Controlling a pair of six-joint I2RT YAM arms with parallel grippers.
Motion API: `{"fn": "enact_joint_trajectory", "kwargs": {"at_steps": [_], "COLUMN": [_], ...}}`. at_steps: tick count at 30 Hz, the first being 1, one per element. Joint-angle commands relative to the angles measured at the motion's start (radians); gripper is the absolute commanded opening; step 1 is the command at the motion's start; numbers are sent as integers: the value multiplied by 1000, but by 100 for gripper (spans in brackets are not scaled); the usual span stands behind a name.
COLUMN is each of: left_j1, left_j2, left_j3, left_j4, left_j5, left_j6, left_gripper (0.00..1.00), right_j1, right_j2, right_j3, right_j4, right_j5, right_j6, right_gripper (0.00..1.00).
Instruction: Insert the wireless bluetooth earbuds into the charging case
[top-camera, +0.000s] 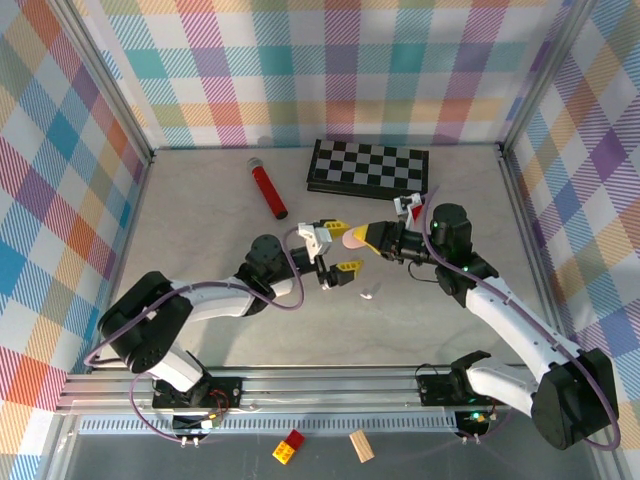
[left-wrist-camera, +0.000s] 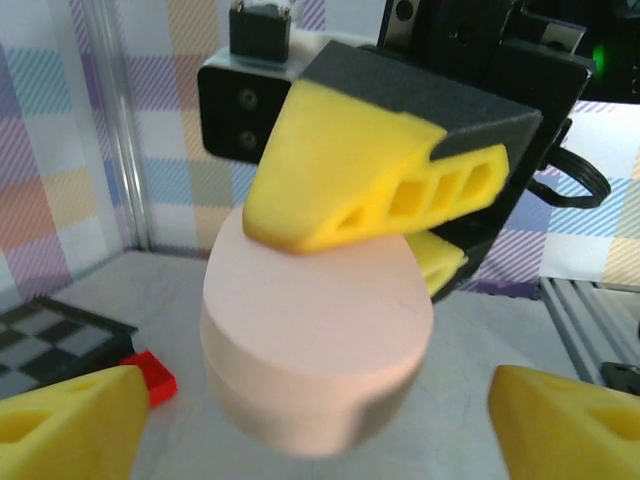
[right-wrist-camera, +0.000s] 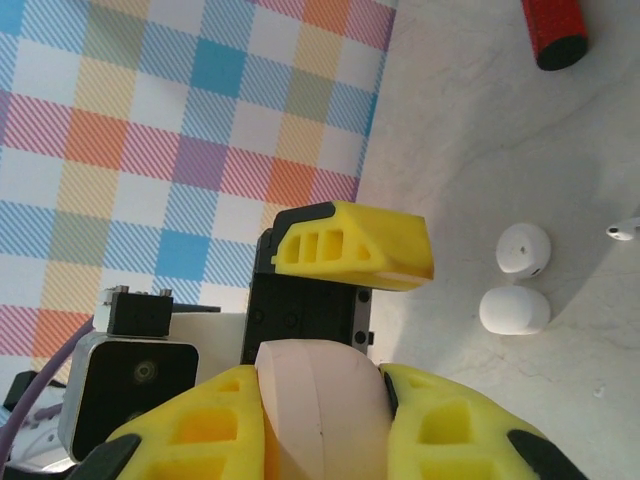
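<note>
The pink charging case (left-wrist-camera: 315, 350) is held above the table (top-camera: 200, 230), clamped between the yellow fingers (left-wrist-camera: 370, 180) of the right gripper (top-camera: 362, 238). One finger is pressed on the case's top face and the other is tucked beneath its far side. In the right wrist view the case is seen wedged tightly between that gripper's two fingers, with a thin seam line running across its side.

The left gripper (top-camera: 340, 248) is faced toward the case from the opposite side, with its jaws spread wide apart. Its two yellow fingertips (left-wrist-camera: 70, 425) are placed one at either side of the case and are not touching it.

A white earbud (top-camera: 368, 293) is seen on the table near the case, on the side toward the arm bases. In the right wrist view a stemmed white earbud tip (right-wrist-camera: 622, 232) is cut by the picture's edge. Whether it is the same earbud cannot be told.

Two white rounded cases (right-wrist-camera: 520, 280) are laid on the table beyond the pink case, just beside one another. A checkerboard (top-camera: 368, 166) is set flat well beyond the pink case, toward the back wall. A small red block (left-wrist-camera: 150, 375) is found between the pink case and the checkerboard, just beside the board's near edge. A red cylinder (top-camera: 268, 188) is laid on the table to the left of the pink case and farther back, tilted across the tabletop.
</note>
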Motion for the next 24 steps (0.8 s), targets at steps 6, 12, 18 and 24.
{"fn": "enact_joint_trajectory", "kwargs": {"at_steps": [6, 12, 18, 24], "left_j1": [-5, -5, -7, -8], "left_j2": [-177, -272, -307, -293], "left_j3": [-101, -141, -149, -142], "left_j4": [-210, -343, -421, -447], "left_j5": [-21, -51, -53, -49], "left_j6": [55, 84, 103, 119], "left_gripper": [100, 100, 100, 100], "right_j1": [-10, -40, -74, -109], "right_j2": [-47, -31, 10, 98], "right_j3": [23, -10, -62, -110], "right_j4": [-157, -223, -255, -178], "right_j5": [136, 260, 375, 424], "right_j6": [-158, -221, -271, -260], "right_gripper": [0, 0, 0, 0]}}
